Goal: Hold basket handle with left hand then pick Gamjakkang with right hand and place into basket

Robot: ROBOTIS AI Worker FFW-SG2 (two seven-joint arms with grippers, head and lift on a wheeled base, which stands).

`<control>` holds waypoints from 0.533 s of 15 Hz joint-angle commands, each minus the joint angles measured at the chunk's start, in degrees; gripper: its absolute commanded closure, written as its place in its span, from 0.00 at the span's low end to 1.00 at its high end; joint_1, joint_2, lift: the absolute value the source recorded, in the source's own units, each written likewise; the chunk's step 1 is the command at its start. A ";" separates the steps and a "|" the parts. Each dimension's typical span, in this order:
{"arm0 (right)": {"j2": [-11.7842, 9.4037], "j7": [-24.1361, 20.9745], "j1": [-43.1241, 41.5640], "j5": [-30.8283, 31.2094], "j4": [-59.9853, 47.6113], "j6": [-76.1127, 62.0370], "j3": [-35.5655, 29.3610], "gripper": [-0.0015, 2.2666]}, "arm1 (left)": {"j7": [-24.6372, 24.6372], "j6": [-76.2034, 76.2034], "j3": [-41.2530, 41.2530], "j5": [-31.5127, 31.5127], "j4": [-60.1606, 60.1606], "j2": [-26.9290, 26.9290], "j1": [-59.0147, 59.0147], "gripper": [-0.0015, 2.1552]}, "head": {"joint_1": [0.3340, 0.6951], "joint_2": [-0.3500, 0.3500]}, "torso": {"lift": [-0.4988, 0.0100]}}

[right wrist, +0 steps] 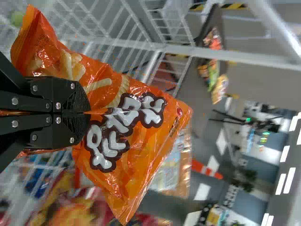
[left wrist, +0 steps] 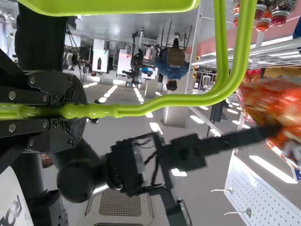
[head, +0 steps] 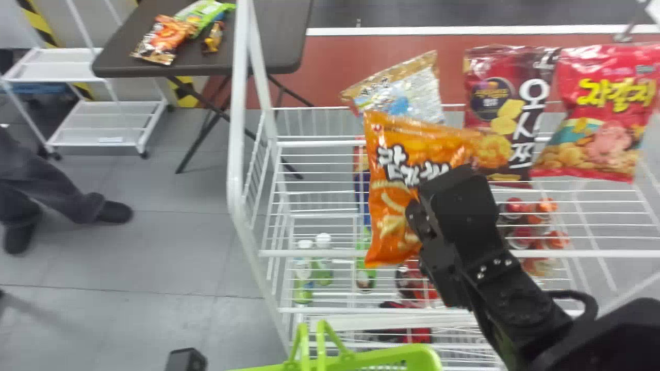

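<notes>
In the head view my right gripper (head: 420, 214) is over the wire shelf, shut on the orange Gamjakkang bag (head: 392, 190). The right wrist view shows the right gripper (right wrist: 87, 113) pinching the film of the Gamjakkang bag (right wrist: 136, 127) between its fingers. At the bottom edge of the head view stands the green basket (head: 402, 358) with its handles up; a dark part of my left gripper (head: 186, 359) is left of it. In the left wrist view the left gripper (left wrist: 70, 111) is closed around the green basket handle (left wrist: 178, 100), below the basket's rim (left wrist: 113, 6) in that picture.
More snack bags, a dark red one (head: 502, 113) and a bright red one (head: 600, 113), stand at the rack's back right. A silvery bag (head: 407, 95) is behind the Gamjakkang. The white rack post (head: 238, 129) rises left of them. Bottles (head: 304, 273) sit on a lower level.
</notes>
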 commanded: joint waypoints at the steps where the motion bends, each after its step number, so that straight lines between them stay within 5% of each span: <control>1: -1.39 0.01 2.21 1.41 -6.86 13.67 -0.49 0.99 | 0.00 0.07 -0.28 -0.12 0.23 0.00 -0.11 1.00 | 1.00 0.42 | 0.95; 5: -3.50 0.54 4.84 1.76 -14.77 22.58 -1.11 0.99 | -0.18 0.07 -0.28 -0.12 0.59 0.00 -0.11 1.00 | 1.00 0.17 | 0.95; 8: -4.38 2.30 5.90 1.32 -18.46 22.58 -0.05 0.99 | -0.35 0.07 -0.28 -0.12 0.94 -0.18 -0.11 1.00 | 1.00 0.15 | 0.95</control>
